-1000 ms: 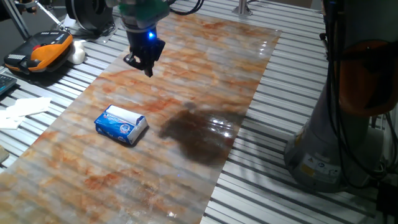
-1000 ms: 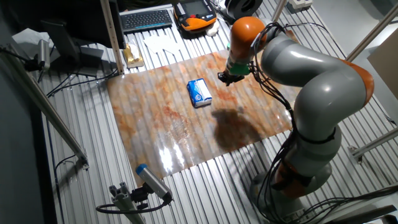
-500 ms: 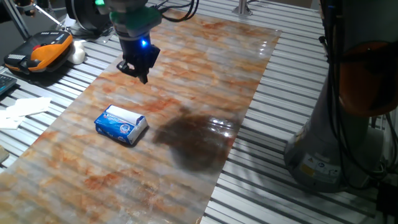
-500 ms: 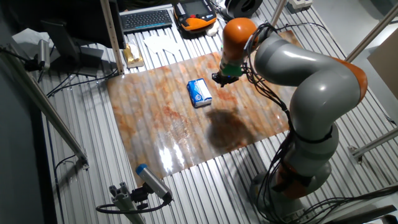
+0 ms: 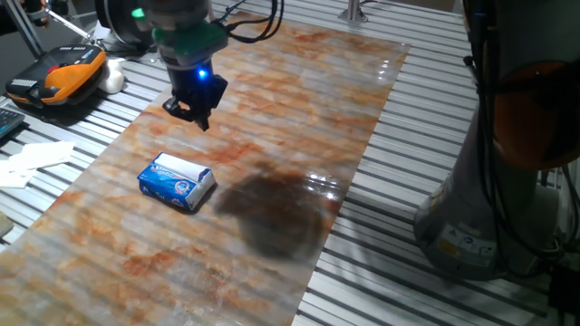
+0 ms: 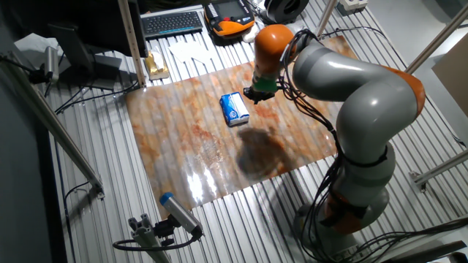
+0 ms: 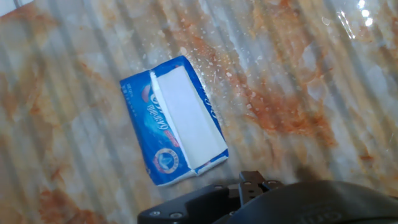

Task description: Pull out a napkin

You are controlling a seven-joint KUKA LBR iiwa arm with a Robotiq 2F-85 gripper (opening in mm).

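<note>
Surface: marbled orange-and-grey sheet laid over grey metal slats; it shines under the lamps, with a dark shadow patch to the right of the pack.
Far left: white papers lie on the slats and an orange-and-black device sits further back, both well apart from my work.
Tissue pack: blue-and-white pack lies flat on the sheet, left of the shadow; in the hand view it lies on a diagonal.
Napkin: white napkin shows through the long opening on top of the pack, folded flat, nothing pulled out yet.
My gripper: gripper hangs above the sheet, beyond the pack and apart from it, holding nothing.
Jaws: I cannot tell how wide they stand; the fixed views show only a dark tip, and the hand view shows only the black body at the bottom edge.
Arm pose: arm reaches from its base on the right, bends over the sheet, wrist pointing down, blue light lit on the hand.
Step in hand: lining up over the opening, by my judgement.
How to do it well: I should centre on the white strip, turn my fingers across its long axis, come down gently, pinch only the top layer, then lift straight up.
Risk: the pack looks light and may rise with the napkin, or the thin sheet may tear.
</note>
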